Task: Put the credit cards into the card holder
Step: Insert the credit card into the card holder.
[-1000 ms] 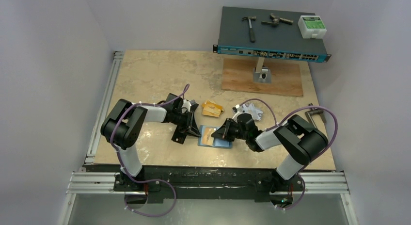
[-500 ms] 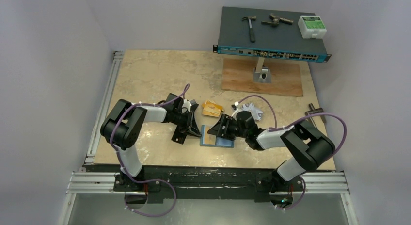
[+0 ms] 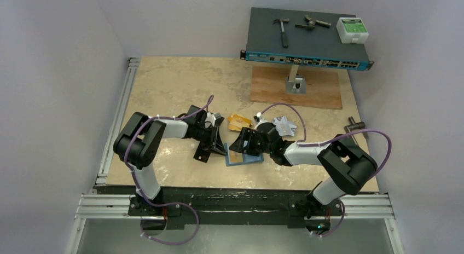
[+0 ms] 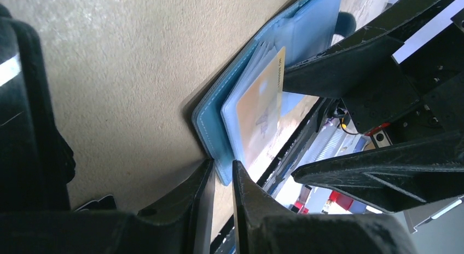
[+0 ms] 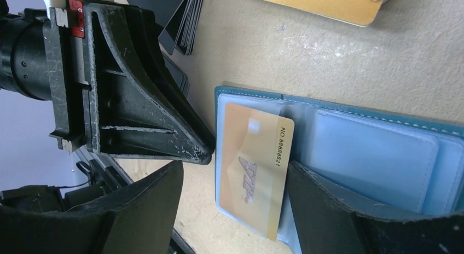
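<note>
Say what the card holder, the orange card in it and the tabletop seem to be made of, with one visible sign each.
The card holder: probably leather or imitation, matte teal, pale stitching along its edge. The orange card: likely thin plastic, glossy, printed number and lettering. The tabletop: stone-look beige with mottled veining, matte; real stone or laminate cannot be told.

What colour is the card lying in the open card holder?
The card is orange-gold; the right wrist view shows it best.

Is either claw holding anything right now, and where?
Right claw is open, gripping nothing. Left claw meets the card holder at its edge; a pinch cannot be told.
</note>
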